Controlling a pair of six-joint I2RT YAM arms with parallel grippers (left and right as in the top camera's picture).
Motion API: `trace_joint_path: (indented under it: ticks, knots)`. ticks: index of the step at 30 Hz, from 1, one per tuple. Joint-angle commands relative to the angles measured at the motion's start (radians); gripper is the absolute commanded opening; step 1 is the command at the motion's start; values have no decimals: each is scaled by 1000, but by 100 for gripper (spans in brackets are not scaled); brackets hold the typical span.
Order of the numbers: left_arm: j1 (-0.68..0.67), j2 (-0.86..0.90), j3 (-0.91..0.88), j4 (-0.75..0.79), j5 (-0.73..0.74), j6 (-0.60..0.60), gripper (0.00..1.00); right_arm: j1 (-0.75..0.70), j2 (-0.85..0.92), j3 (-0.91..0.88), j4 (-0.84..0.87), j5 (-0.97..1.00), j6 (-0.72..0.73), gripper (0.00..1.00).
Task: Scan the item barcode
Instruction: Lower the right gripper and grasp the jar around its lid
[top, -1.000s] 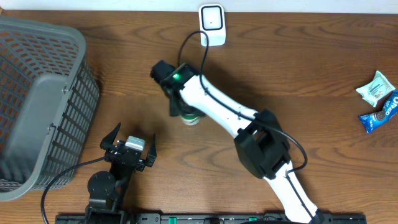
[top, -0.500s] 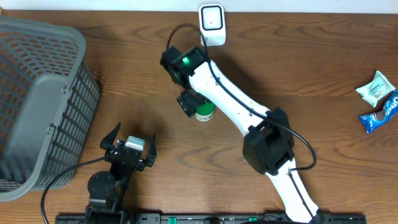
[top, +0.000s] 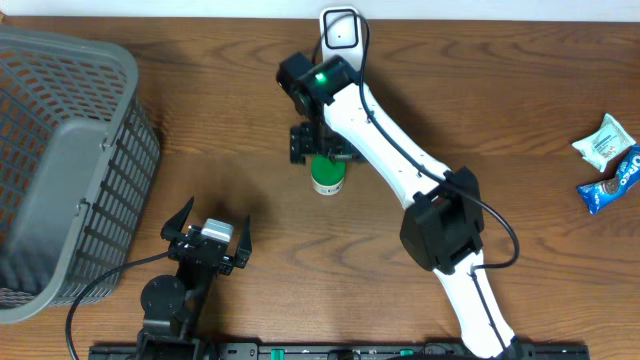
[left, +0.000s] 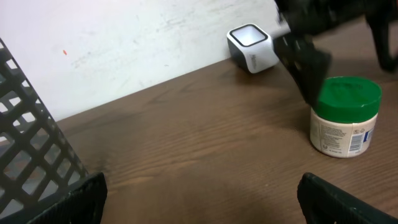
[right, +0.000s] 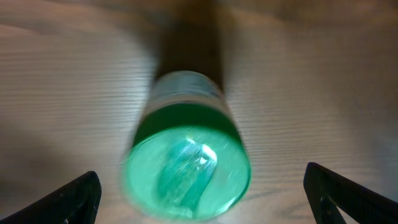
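**A:** Start with the biggest thing.

**B:** The brown wooden table (top: 200, 120). On its left end is a grey mesh basket (top: 130, 150), and the left wrist camera catches its lattice wall at the edge of its view.

**A:** And the arms?

**B:** The white right arm (top: 390, 165) reaches from the near edge up across the middle of the table. Its right gripper (top: 322, 148) hangs over the jar with its 2 fingers spread wide. In its own wrist view they sit in the bottom corners, well clear of the lid on either side, so nothing is pinched.

**A:** The left one?

**B:** The left gripper (top: 216, 212) is raised near the front edge, between the basket and the jar. It is also splayed open and has nothing in it.

**A:** Where's the item?

**B:** The jar (top: 327, 177) stands upright on the wood near the middle, with a white body and its green lid up. It is directly under the right gripper. From the left wrist view 1 dark finger shows just beside the lid. The label print is too small to read.

**A:** The scanner?

**B:** The small white scanner (top: 341, 38) is at the far edge against the wall, beyond the jar and apart from it.

**A:** Anything smaller?

**B:** There are 2 snack packets at the far right, side by side: a green-and-white packet (top: 604, 141) and a blue Oreo packet (top: 612, 182).
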Motion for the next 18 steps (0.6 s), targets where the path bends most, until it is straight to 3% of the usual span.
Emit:
trace_joint_path:
  ticks: [1, 18]
  knots:
    - [1, -2, -29, -11, 10, 16, 98, -8, -2, -82, 25, -54, 39, 99]
    - [1, -2, -29, -11, 10, 16, 98, -31, -2, -271, 340, -75, 51, 98]
